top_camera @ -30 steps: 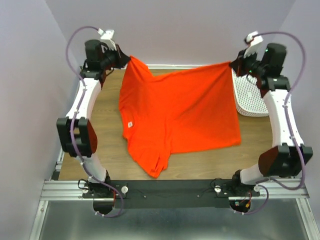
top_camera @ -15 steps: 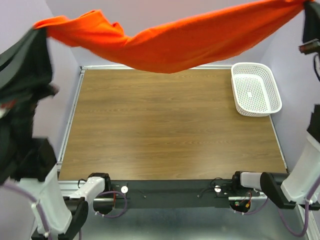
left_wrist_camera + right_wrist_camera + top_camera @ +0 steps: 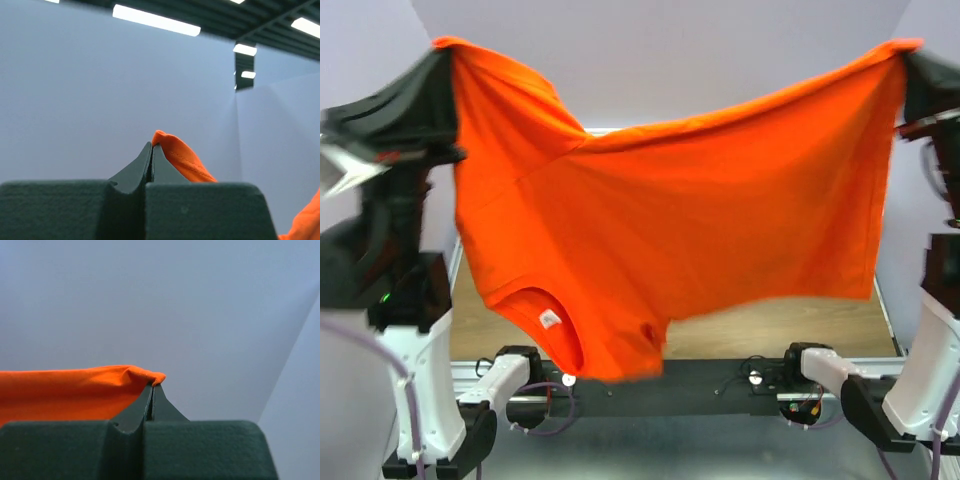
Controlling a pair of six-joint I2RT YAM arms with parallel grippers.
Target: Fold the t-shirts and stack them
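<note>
I'm holding the t-shirt point(image 3: 700, 210) aloft, left gripper point(image 3: 151, 146) and right gripper point(image 3: 152, 386) each clamping an edge; only the overhead view is showing it spread.

Plain orange-red short-sleeved t-shirt point(image 3: 700, 210), no print. Hangs spread wide in the air, one top corner nipped in the closed left pincer point(image 3: 151, 147) at 10 o'clock, the other in the closed right pincer point(image 3: 152, 386) at 2 o'clock. Sags along the top edge between them; collar with white neck tag point(image 3: 550, 319) low at 7 o'clock.

Brown wooden table top point(image 3: 790, 325), black rail point(image 3: 710, 376) along its near edge, pale lilac walls point(image 3: 720, 50), ceiling strip lights point(image 3: 156, 21)
</note>
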